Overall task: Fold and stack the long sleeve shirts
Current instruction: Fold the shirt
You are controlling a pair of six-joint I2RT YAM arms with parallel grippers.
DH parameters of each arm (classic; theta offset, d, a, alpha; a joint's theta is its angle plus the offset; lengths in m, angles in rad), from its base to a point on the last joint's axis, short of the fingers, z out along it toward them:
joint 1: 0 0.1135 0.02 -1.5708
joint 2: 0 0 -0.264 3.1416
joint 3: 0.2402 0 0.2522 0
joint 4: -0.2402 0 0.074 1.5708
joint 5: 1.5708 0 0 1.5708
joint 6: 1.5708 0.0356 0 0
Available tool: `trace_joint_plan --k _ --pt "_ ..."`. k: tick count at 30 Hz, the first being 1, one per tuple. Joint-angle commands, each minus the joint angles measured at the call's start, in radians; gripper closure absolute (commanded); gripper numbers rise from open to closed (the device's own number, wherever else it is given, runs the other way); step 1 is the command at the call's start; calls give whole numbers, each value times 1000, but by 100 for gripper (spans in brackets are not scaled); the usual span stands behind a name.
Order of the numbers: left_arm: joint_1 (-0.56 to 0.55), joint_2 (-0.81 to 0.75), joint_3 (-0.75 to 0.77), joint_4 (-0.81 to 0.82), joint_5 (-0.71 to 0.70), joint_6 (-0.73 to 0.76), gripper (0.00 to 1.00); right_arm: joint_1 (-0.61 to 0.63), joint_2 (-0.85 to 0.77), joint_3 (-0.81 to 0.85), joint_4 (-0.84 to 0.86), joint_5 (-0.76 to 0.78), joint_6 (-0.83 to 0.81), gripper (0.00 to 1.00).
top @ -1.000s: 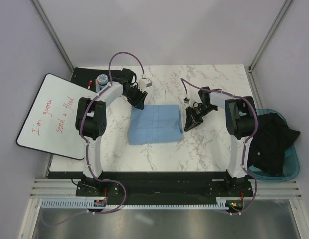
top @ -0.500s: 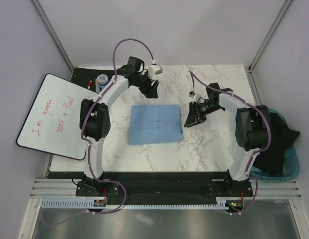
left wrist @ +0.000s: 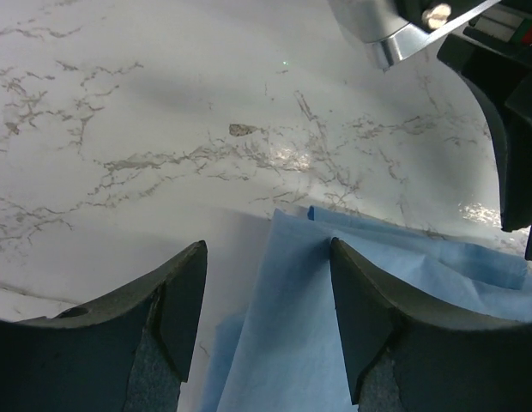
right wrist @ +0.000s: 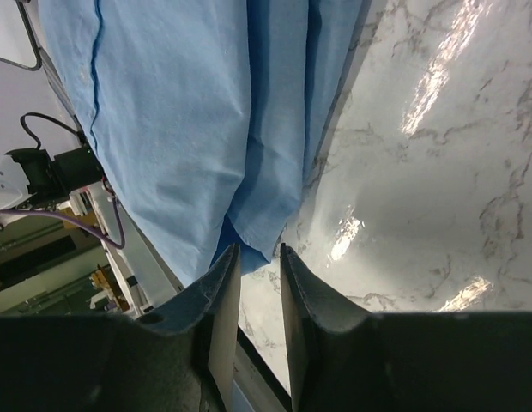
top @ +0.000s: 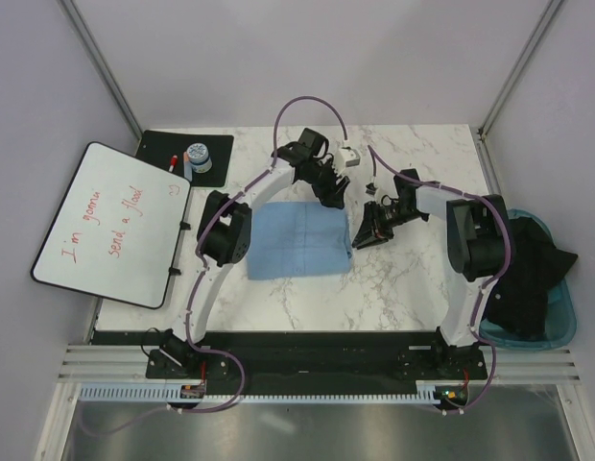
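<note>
One light-blue shirt (top: 299, 240) lies folded into a flat rectangle on the middle of the marble table. My left gripper (top: 334, 197) hovers over its far right corner. In the left wrist view the left gripper (left wrist: 266, 257) is open and empty, with the cloth's corner (left wrist: 287, 335) below the jaws. My right gripper (top: 363, 238) sits low at the shirt's right edge. In the right wrist view the right gripper (right wrist: 257, 251) has a narrow gap with only marble in it, and a folded cloth corner (right wrist: 266, 210) lies just beyond the tips.
A whiteboard (top: 110, 221) with red writing lies at the left. A black mat (top: 158, 149) at the far left holds a small cup (top: 197, 156) and a marker. A teal bin (top: 564, 322) with dark cloth (top: 523, 274) stands at the right edge.
My left arm has swung right, from the shirt's far left corner to its far right corner. The right gripper has stayed at the shirt's right edge. The shirt has not moved.
</note>
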Motion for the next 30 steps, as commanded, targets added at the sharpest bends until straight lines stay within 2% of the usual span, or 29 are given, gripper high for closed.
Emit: trace_joint_plan --k 1,16,21,28,30 --pt "13 7 35 8 31 27 34 -1 22 -20 66 -28 53 67" --pt "13 2 4 8 35 26 33 35 65 -32 116 -65 105 65" --pt "13 11 2 10 43 24 33 45 50 -44 116 -80 106 74" --pt "10 21 1 10 97 9 37 48 55 -49 113 -93 108 97" --pt "10 24 2 10 103 6 38 48 56 -49 113 -97 108 100"
